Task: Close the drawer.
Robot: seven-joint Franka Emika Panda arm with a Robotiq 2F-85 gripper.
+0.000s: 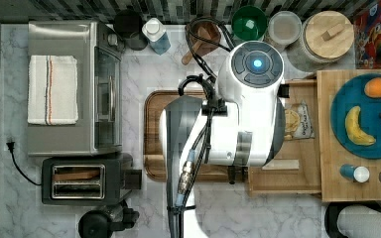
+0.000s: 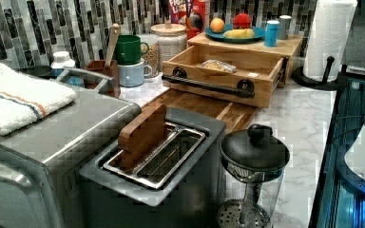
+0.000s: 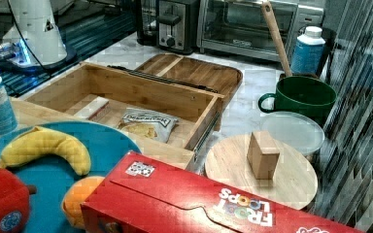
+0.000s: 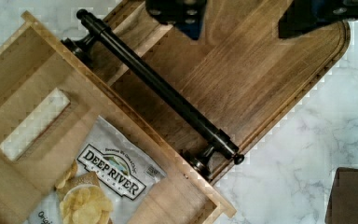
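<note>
The drawer (image 1: 284, 189) is a shallow light-wood box standing pulled out from under the slab that bears the blue plate. It also appears in the left view (image 2: 259, 98), the right view (image 3: 141, 92) and the wrist view (image 4: 23, 60). A black bar handle (image 4: 158, 86) runs across its front. Inside lie a chip bag (image 4: 107, 177) and a white block (image 4: 33, 125). My gripper (image 4: 244, 21) is open, holds nothing, and hangs over the dark cutting board (image 4: 261, 79) just beyond the handle, apart from it. In the top view the white arm (image 1: 248, 114) covers the drawer's front.
The cutting board (image 1: 154, 129) lies against the drawer's front. A toaster (image 1: 79, 181), toaster oven (image 1: 74, 89) and French press (image 2: 254, 152) stand beyond it. The slab with the blue plate (image 1: 362, 119), jars, mugs, a cereal box (image 3: 223, 204) and a paper roll (image 2: 328, 38) stand around.
</note>
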